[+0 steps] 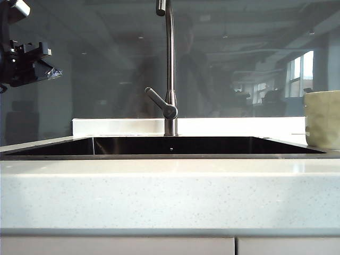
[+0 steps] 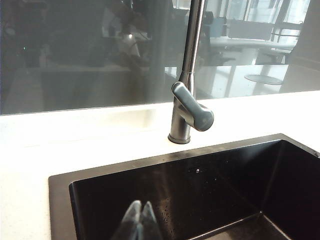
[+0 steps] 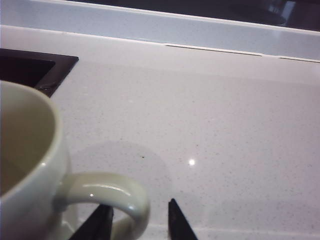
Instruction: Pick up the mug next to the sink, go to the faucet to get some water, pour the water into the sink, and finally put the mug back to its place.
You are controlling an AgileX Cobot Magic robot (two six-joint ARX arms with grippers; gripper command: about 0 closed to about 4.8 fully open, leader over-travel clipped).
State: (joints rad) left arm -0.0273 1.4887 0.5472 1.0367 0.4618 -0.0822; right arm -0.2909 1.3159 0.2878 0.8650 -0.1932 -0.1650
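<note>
Grippers (image 2: 138,220) (image 3: 140,222), dimpled mug (image 1: 322,119), glossy sink (image 1: 175,146)

we are seeing a speckled white countertop (image 1: 170,194) running across the front, with pale cabinet fronts (image 1: 117,246) sitting beneath its edge. a dark glass backsplash (image 1: 106,69) is rising behind it, reflecting windows (image 1: 300,73) and ceiling lights. a low white ledge (image 3: 165,31) is running along the base of the glass.

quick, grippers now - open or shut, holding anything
Left gripper: shut, holding nothing, hanging over the sink.
Right gripper: open, holding nothing, fingers straddling the handle of the mug on the counter.
</note>
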